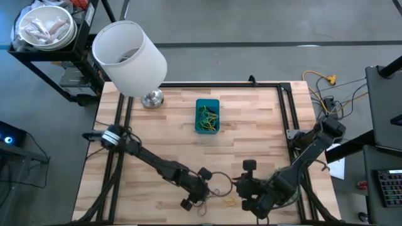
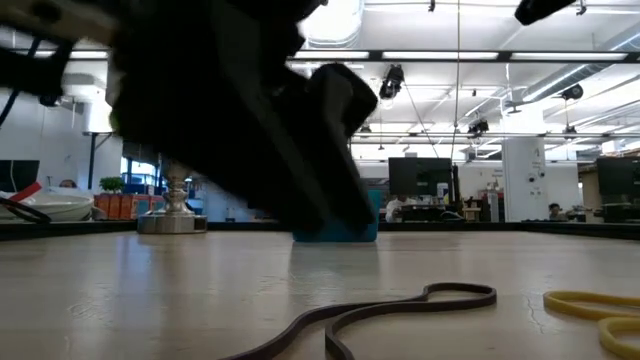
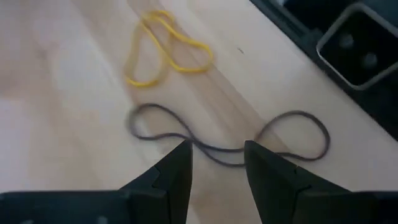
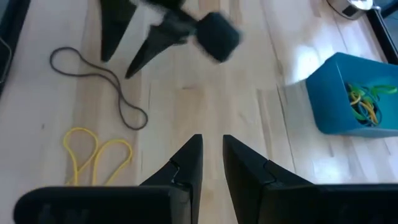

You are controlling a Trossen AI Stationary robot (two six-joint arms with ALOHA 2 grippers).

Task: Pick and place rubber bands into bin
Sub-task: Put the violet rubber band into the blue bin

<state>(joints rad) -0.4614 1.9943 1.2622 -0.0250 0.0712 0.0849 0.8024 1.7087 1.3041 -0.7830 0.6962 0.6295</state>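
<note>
A dark rubber band (image 3: pixel 292 134) lies twisted into a figure-eight near the table's near edge, also visible in the low view (image 2: pixel 400 304). A yellow rubber band (image 3: pixel 166 51) lies flat beside it, to its right. My left gripper (image 3: pixel 217 158) is open, low over the dark band's narrow middle, one finger on either side of it. My right gripper (image 4: pixel 212 155) is open just to the right (image 1: pixel 242 186), above bare wood. The blue bin (image 1: pixel 207 116) sits mid-table toward the far side, with green and yellow bands inside (image 4: pixel 364 102).
A white lampshade (image 1: pixel 129 50) on a metal base (image 1: pixel 152 98) stands at the far left corner. Black rails (image 1: pixel 286 113) run along the table's sides. The two grippers are close together at the near edge. Bare wood lies between them and the bin.
</note>
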